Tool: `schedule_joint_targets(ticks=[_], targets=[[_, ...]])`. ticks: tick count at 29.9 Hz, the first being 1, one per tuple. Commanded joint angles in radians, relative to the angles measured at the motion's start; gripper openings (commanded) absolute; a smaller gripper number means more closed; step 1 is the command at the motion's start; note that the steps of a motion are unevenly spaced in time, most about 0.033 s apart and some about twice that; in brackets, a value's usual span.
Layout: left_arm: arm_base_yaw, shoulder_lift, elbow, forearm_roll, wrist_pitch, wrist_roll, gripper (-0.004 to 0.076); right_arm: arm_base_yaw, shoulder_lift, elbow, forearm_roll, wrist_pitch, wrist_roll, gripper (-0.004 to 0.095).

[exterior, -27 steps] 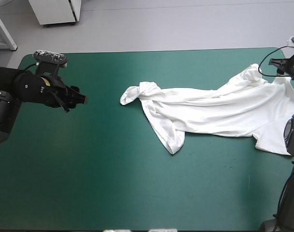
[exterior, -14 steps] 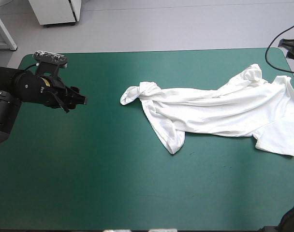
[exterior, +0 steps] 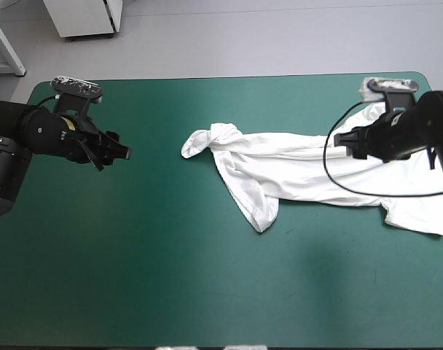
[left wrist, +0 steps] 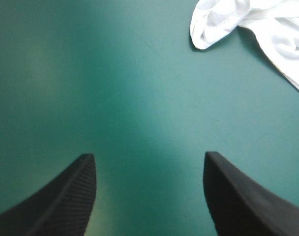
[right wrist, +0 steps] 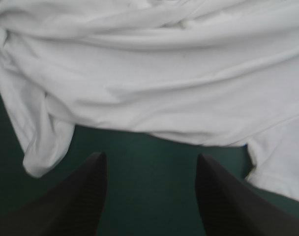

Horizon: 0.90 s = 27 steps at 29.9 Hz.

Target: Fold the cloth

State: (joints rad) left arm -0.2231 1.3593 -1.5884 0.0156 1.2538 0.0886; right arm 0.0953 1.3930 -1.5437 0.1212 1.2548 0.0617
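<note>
T-shirt (exterior: 302,171) long axis runs left-right; right gripper (exterior: 347,144) sits over its right half, fingers apart, empty; left gripper (exterior: 122,151) also spread, well apart to the left.

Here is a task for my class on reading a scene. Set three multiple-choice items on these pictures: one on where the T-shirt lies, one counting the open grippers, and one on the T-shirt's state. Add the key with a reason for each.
1. Where does the T-shirt lie on the table?
A. From the middle to the right edge.
B. Against the left edge.
C. Hanging over the near edge.

2. How many grippers have their fingers apart?
A. None.
B. One.
C. Two.

3. What state is the T-shirt in?
A. A neat folded bundle.
B. Crumpled and unfolded, lying on the table.
C. Lifted clear of the table.

Key:
1 A: the high view shows it reaching from the middle rightward.
2 C: the left gripper and the right gripper each show a wide gap between their fingers.
3 B: wrinkles run all over it, and neither gripper holds it.
</note>
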Motion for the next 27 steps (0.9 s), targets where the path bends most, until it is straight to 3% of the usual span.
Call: schedule_joint_targets(ticks=[1,6,15,21,27], targets=[[-0.001,-0.029,-0.024,0.001,0.029,0.033,0.0457,0.062,-0.084,0.101,-0.025,-0.005,0.022,0.0509],[-0.001,-0.018,-0.022,-0.004,-0.02,0.062,0.0457,0.067,-0.081,0.252,-0.028,-0.027,0.005,0.0509],[-0.05,0.134,-0.069,-0.068,-0.033,0.11,0.0457,0.067,-0.094,0.263,0.036,-0.057,-0.009,0.0509],[-0.166,0.326,-0.247,0.021,-0.031,0.103,0.0457,0.067,-0.094,0.263,0.043,-0.06,-0.009,0.0509],[-0.177,0.536,-0.443,0.017,0.017,0.076,0.0457,0.067,-0.094,0.263,0.043,-0.043,-0.016,0.0509]])
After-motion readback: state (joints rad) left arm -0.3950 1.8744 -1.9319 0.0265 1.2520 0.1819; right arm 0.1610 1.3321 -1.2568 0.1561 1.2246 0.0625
